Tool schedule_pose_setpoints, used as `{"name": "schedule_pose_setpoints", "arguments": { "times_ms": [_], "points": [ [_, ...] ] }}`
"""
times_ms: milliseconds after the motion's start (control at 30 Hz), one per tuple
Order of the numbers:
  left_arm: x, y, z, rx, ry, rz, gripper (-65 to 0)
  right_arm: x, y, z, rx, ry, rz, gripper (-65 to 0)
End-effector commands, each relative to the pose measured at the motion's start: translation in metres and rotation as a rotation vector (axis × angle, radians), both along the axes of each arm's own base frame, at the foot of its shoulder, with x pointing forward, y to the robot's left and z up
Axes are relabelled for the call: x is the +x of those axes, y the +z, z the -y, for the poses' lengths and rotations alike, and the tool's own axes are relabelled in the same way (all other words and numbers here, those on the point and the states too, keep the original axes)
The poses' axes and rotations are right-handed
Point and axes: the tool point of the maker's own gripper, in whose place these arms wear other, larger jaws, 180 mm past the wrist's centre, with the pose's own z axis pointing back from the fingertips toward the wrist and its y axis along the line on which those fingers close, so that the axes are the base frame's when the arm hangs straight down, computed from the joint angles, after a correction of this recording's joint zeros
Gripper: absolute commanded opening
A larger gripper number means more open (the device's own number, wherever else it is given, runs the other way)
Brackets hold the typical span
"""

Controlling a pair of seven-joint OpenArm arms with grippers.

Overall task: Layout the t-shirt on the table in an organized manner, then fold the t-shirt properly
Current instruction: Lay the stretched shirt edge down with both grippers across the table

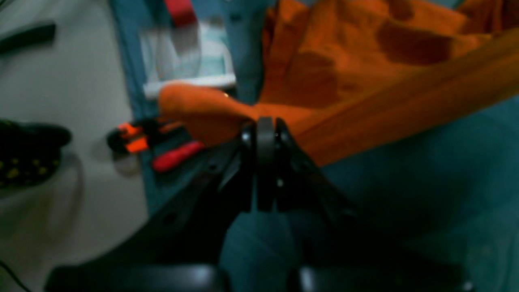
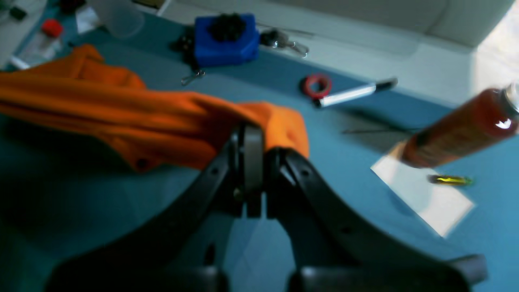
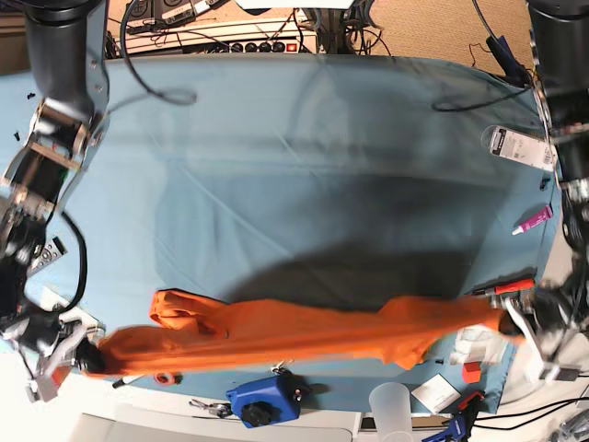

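Teal-clothed table [image 3: 304, 138] amid cluttered edges

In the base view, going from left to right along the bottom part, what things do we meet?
right gripper → t-shirt → left gripper; both grippers pinch the shirt's ends, stretched over the table.

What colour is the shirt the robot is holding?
Plain bright orange t-shirt, no print. The base view shows it best, stretched between both arms.
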Motion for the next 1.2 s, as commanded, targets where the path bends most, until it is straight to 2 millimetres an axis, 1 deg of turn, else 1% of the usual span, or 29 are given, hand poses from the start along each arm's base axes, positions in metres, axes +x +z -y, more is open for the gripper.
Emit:
{"name": "schedule_pose_setpoints", "arguments": {
  "times_ms": [0, 133, 267, 433, 533, 633, 733, 833, 900, 1033, 1167],
  "points": [
    [0.001, 0.015, -0.015, 0.033, 0.031, 0.040, -65.0, -0.002, 0.018, 0.013, -0.038, -0.039, 0.060, -65.0],
    [-0.025, -0.015, -0.016, 0.038, 0.035, -0.013, -65.0, -0.029, -0.012, 0.025, -0.059, -0.088, 0.021, -65.0],
    [-0.051, -0.040, -0.014, 0.046, 0.030, -0.059, -65.0, -0.053, -0.041, 0.047, -0.011, -0.152, -0.029, -65.0],
    [-0.082, -0.069, 0.002, 0.017, 0.018, -0.108, -65.0, -0.079, -0.069, 0.066, 0.031, -0.202, -0.077, -65.0],
    [-0.100, -0.086, 0.012, -0.033, 0.035, -0.134, -65.0, -0.098, -0.093, 0.074, 0.031, -0.223, -0.136, -65.0],
    [-0.123, -0.104, 0.014, -0.090, 0.083, -0.168, -65.0, -0.122, -0.123, 0.075, 0.047, -0.226, -0.216, -65.0],
    [-0.149, -0.119, 0.008, -0.127, 0.146, -0.199, -65.0, -0.149, -0.153, 0.069, 0.071, -0.209, -0.301, -65.0],
    [-0.177, -0.128, -0.001, -0.154, 0.213, -0.223, -65.0, -0.175, -0.177, 0.061, 0.103, -0.187, -0.376, -65.0],
    [-0.192, -0.131, -0.001, -0.202, 0.242, -0.228, -65.0, -0.191, -0.191, 0.059, 0.109, -0.184, -0.425, -65.0],
    [-0.215, -0.138, 0.002, -0.264, 0.252, -0.221, -65.0, -0.220, -0.212, 0.058, 0.089, -0.172, -0.507, -65.0],
    [-0.235, -0.149, 0.007, -0.269, 0.245, -0.256, -65.0, -0.239, -0.225, 0.057, 0.086, -0.174, -0.559, -65.0]
  ]
}}
